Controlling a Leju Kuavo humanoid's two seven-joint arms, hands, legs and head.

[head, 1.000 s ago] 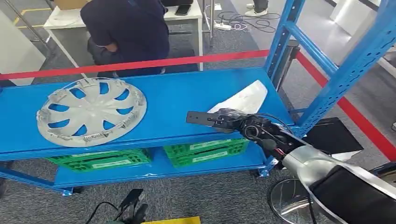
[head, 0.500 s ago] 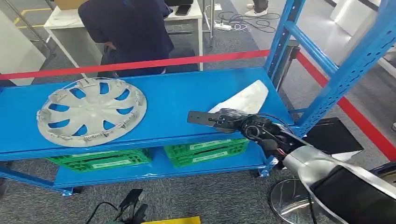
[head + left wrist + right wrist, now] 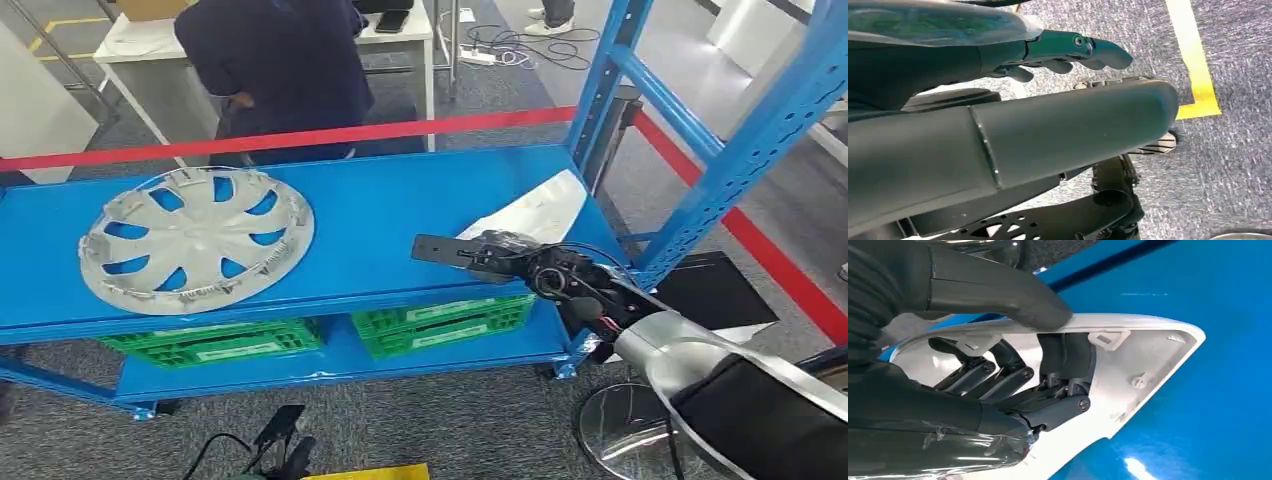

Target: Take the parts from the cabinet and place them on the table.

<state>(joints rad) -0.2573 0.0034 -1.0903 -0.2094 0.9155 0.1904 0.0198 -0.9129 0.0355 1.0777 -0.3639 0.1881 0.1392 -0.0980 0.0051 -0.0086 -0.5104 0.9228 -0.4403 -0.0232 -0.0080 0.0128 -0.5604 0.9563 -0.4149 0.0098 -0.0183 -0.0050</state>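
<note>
A white plastic trim part [image 3: 535, 213] lies at the right end of the blue cabinet shelf [image 3: 380, 215]. My right hand [image 3: 500, 252] grips its near edge. In the right wrist view the thumb presses the part's [image 3: 1148, 355] outer rim while the dark fingers [image 3: 1048, 385] curl inside its hollow back. A silver wheel cover [image 3: 195, 238] lies flat on the left of the same shelf. My left hand [image 3: 1068, 52] hangs beside my body above grey carpet, its fingers extended with nothing in them.
Blue uprights [image 3: 735, 150] frame the cabinet's right side. Green crates [image 3: 440, 322] sit on the lower shelf. A red barrier tape [image 3: 300, 135] runs behind the cabinet, with a person [image 3: 275, 70] bent over a white desk beyond it. A round chrome base [image 3: 625, 430] stands on the carpet.
My right hand has drawn slightly to the right with the white part, which has shifted toward the shelf's right end. The person behind has moved a little.
</note>
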